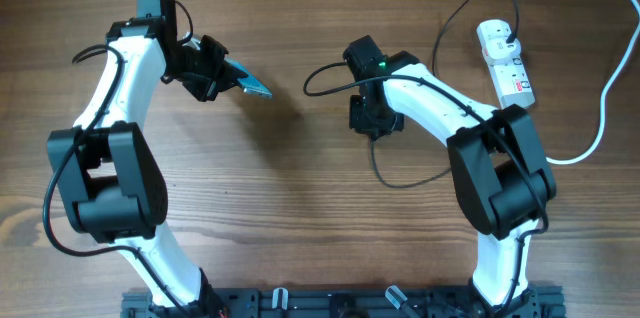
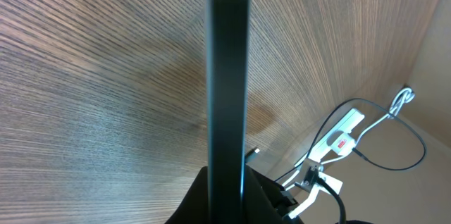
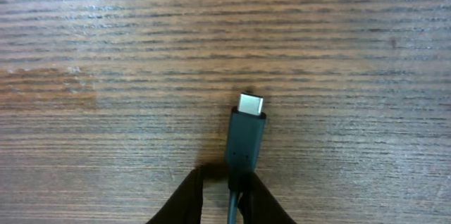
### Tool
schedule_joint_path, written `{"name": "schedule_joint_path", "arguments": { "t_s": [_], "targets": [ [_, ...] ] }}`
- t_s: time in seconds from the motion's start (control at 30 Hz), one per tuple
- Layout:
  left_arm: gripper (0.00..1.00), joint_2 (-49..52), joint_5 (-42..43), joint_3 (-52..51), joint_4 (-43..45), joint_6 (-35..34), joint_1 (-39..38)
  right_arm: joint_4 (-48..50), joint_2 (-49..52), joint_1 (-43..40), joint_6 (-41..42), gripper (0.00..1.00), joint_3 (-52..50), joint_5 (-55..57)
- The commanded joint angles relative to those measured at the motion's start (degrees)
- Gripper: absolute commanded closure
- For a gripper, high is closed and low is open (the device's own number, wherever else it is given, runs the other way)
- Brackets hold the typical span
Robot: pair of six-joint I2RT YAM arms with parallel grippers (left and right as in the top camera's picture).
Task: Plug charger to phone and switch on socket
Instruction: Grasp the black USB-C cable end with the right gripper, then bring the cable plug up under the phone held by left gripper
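The phone [image 1: 252, 84] shows its cyan screen, tilted and lifted off the table at the upper left. My left gripper [image 1: 222, 74] is shut on it. In the left wrist view the phone [image 2: 227, 76] runs edge-on as a dark bar up from the jaws [image 2: 227, 192]. The charger's black cable [image 1: 400, 180] loops from the socket [image 1: 506, 66] to my right gripper [image 1: 372, 123]. In the right wrist view the dark plug [image 3: 246, 136] sticks out past the fingers [image 3: 224, 176] with its metal tip bare, close over the wood. The fingers are still partly open around the cable just behind it.
The socket's thick white cord [image 1: 605, 108] curves along the right edge of the table. The socket [image 2: 343, 134] and cords also show far off in the left wrist view. A black rail [image 1: 330, 303] runs along the front edge.
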Motion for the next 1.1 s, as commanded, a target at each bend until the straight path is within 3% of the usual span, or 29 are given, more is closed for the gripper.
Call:
{"name": "schedule_joint_path", "arguments": {
  "t_s": [0.0, 0.17, 0.27, 0.5, 0.53, 0.6, 0.77, 0.87, 1.07],
  "targets": [
    [0.96, -1.7, 0.3, 0.8, 0.3, 1.4, 0.1, 1.4, 1.5, 0.1, -0.1, 0.76, -1.6, -0.2],
    [0.96, -1.7, 0.3, 0.8, 0.3, 1.4, 0.1, 1.4, 1.5, 0.1, 0.9, 0.77, -1.6, 3.4],
    [0.96, -1.7, 0.3, 0.8, 0.3, 1.4, 0.1, 1.1, 1.5, 0.1, 1.6, 0.84, -1.6, 3.6],
    [0.96, -1.7, 0.3, 0.8, 0.5, 1.4, 0.1, 0.5, 1.4, 0.1, 1.5, 0.85, -1.6, 1.0],
    [0.96, -1.7, 0.7, 0.8, 1.0, 1.6, 0.0, 0.5, 1.4, 0.1, 1.5, 0.91, -1.5, 1.1],
    [0.96, -1.7, 9.2, 0.8, 3.9, 6.6, -0.1, -0.5, 1.3, 0.1, 1.5, 0.96, 0.2, 1.1],
    [0.96, -1.7, 29.8, 0.8, 11.0, 16.4, -0.1, -6.7, -2.0, 0.1, -2.9, 0.96, 7.4, -1.6],
    [0.96, -1.7, 43.3, 0.8, 17.6, 18.1, -1.0, -9.3, -10.4, 0.1, -10.1, 0.95, 9.1, -13.4],
    [0.96, -1.7, 47.1, 0.8, 22.2, 17.9, -6.8, -14.0, -24.1, 0.4, -13.7, 0.96, 9.1, -23.4]
  ]
}}
